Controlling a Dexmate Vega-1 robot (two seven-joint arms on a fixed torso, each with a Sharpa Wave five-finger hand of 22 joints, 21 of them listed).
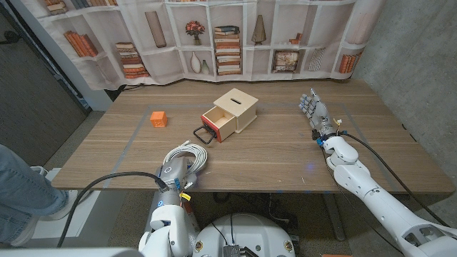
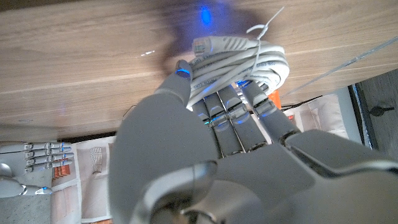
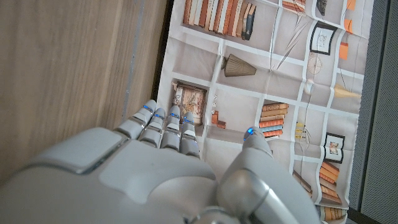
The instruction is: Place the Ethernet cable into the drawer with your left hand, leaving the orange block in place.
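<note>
The white Ethernet cable (image 1: 194,156), coiled and tied, lies near the table's front edge. My left hand (image 1: 175,171) is on its near side. In the left wrist view the fingers (image 2: 231,109) run in under the coil (image 2: 242,59) and the thumb presses its side, so the hand pinches the cable. The orange block (image 1: 158,118) sits at the far left, apart from both hands. The wooden box (image 1: 239,108) stands mid-table, its drawer (image 1: 216,124) pulled out toward the cable. My right hand (image 1: 312,110) stands with its fingers apart and nothing in it.
Curtains printed with bookshelves (image 1: 228,36) hang behind the table. A person's leg in jeans (image 1: 21,189) shows past the table's left front corner. Bare wood lies between the drawer and my right hand. My right hand (image 2: 31,163) also appears in the left wrist view.
</note>
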